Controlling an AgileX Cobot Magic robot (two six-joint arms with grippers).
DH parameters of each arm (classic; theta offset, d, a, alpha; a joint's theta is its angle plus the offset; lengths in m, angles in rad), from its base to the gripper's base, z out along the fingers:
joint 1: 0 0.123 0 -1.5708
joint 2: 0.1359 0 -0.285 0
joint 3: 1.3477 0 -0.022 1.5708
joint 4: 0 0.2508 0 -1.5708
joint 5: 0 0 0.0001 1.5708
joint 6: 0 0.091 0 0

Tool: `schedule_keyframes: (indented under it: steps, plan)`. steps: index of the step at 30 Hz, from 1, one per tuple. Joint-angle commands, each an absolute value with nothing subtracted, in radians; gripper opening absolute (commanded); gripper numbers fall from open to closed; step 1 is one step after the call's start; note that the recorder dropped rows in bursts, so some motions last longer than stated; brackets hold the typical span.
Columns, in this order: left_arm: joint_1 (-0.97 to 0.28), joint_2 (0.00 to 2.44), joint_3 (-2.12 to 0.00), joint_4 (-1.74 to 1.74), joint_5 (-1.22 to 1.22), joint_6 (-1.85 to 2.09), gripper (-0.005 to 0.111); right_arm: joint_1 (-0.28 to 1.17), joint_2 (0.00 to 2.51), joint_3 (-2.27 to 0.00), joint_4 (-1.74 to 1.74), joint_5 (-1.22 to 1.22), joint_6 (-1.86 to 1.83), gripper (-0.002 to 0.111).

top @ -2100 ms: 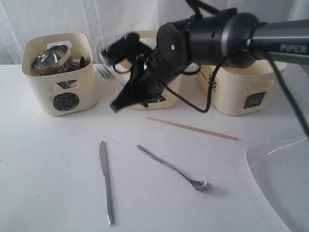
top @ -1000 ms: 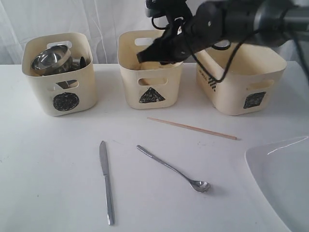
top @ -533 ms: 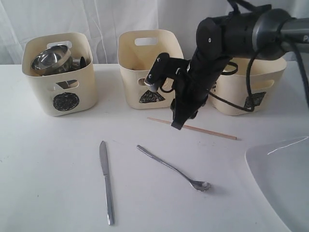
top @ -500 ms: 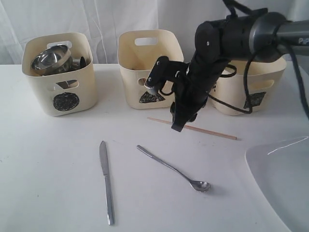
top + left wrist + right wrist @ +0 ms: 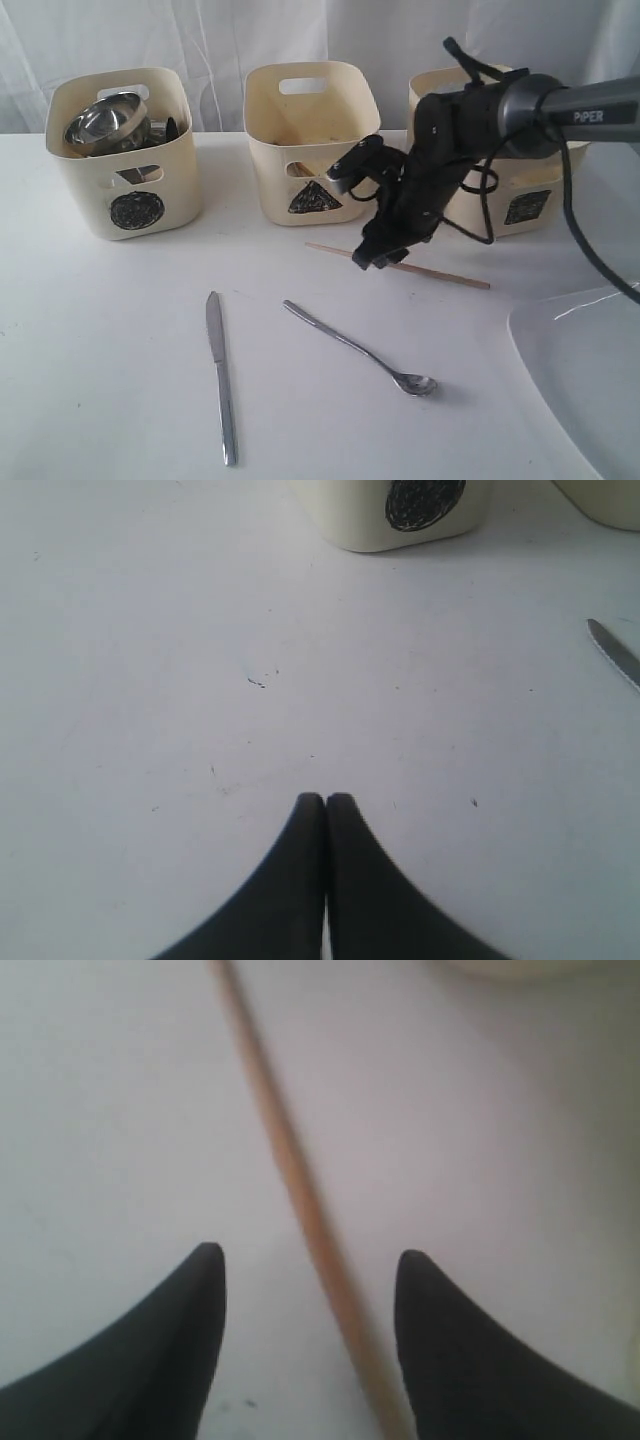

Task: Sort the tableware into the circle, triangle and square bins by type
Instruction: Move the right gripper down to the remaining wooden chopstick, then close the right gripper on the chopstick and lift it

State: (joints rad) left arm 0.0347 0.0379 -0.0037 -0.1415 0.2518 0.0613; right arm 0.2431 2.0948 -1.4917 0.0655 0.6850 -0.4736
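Observation:
One wooden chopstick (image 5: 400,266) lies on the white table in front of the triangle bin (image 5: 312,140) and the square bin (image 5: 500,185). My right gripper (image 5: 371,257) hangs low over its left part, open, with the chopstick (image 5: 290,1170) running between the two fingertips (image 5: 208,1265); nothing is gripped. A steel knife (image 5: 222,380) and a steel spoon (image 5: 360,348) lie nearer the front. The circle bin (image 5: 125,160) holds a steel bowl (image 5: 100,122). The left gripper (image 5: 326,799) is shut and empty above bare table near the circle bin (image 5: 420,505).
A large white square plate (image 5: 590,380) fills the front right corner. The three cream bins stand in a row along the back, against a white curtain. The knife's tip (image 5: 615,655) shows at the edge of the left wrist view.
The right arm swung from above the triangle bin down to the chopstick, and its jaws opened. The fork seen earlier beside the circle bin no longer shows. The left gripper stayed still.

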Motion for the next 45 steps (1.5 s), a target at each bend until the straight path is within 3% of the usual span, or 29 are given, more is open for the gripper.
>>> schedule_keyframes:
  steps: [1, 4, 15, 22, 32, 39, 45]
  plan:
    - [0.038, 0.039, 0.000, -0.156, 0.254, 0.061, 0.000, 0.174, 2.092, -1.504, 0.060, 0.813, -0.501, 0.050]
    - [0.038, 0.039, 0.000, -0.156, 0.254, 0.061, 0.000, 0.165, 2.103, -1.503, 0.057, 0.881, -0.570, 0.050]
    - [0.038, 0.039, 0.000, -0.156, 0.254, 0.061, 0.000, 0.165, 2.121, -1.499, 0.079, 0.735, -0.600, 0.049]
    - [0.038, 0.039, 0.000, -0.156, 0.254, 0.061, 0.000, 0.167, 2.135, -1.499, 0.217, 0.777, -0.689, 0.039]
    - [0.038, 0.039, 0.000, -0.156, 0.254, 0.061, 0.000, 0.169, 2.202, -1.499, 0.288, 0.858, -0.738, 0.038]
    - [0.038, 0.039, 0.000, -0.156, 0.254, 0.061, 0.000, 0.169, 2.225, -1.499, 0.318, 0.889, -0.738, 0.021]
    - [0.038, 0.039, 0.000, -0.156, 0.254, 0.061, 0.000, 0.169, 2.277, -1.499, 0.318, 0.926, -0.740, 0.016]
